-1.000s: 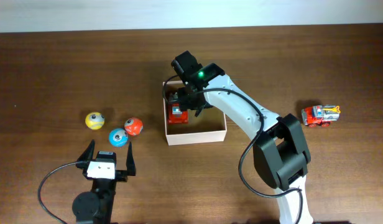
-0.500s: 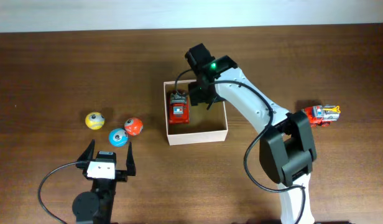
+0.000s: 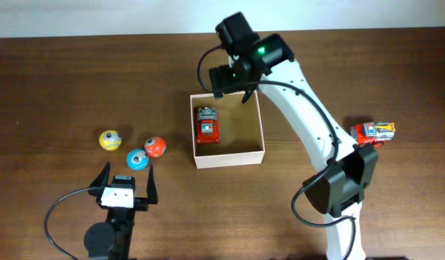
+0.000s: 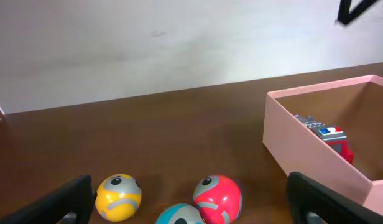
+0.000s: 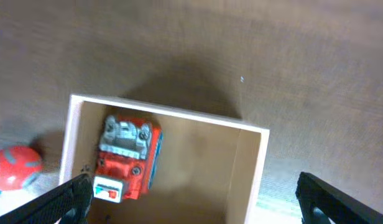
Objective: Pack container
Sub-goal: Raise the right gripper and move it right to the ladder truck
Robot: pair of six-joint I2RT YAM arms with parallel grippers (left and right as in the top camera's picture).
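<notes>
The container [image 3: 253,156] is a shallow square box with white walls and a tan inside, at the table's middle. A red toy truck [image 3: 207,124] lies in its left half; it also shows in the right wrist view [image 5: 128,157] and the left wrist view [image 4: 328,137]. My right gripper [image 3: 232,88] is open and empty, raised over the box's far edge. A second red and white toy truck [image 3: 372,133] lies on the table to the right. My left gripper [image 3: 127,175] is open and empty near the front left, just in front of three balls.
A yellow ball [image 3: 110,139], a blue ball [image 3: 137,159] and a red ball [image 3: 155,146] sit in a cluster left of the box. They also show in the left wrist view: yellow ball [image 4: 119,196], red ball [image 4: 217,198].
My right gripper has let go of the red truck in the box's left half, and has risen and drawn back toward the far edge. The left arm has not moved.
</notes>
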